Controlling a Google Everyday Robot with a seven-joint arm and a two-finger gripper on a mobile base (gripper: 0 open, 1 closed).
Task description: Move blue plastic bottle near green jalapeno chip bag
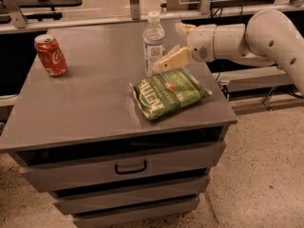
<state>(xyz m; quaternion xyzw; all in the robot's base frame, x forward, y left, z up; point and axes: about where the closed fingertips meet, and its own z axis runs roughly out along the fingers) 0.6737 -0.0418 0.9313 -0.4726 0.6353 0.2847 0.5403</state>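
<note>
Camera view shows the end effector (169,46) with its two fingers spread wide and nothing held between them. Just to its left stands the bottle (153,44), upright on the surface (95,99), long axis vertical and white cap on top. The nearer tan finger (175,59) slants left and down, its tip at the bottle's lower right edge; contact cannot be judged. The farther finger sits higher, clear of the bottle. The bag (168,93) lies flat just below the end effector, close by the bottle's base. The arm (266,37) reaches in level from the right. A can (51,55) stands far to the left.
</note>
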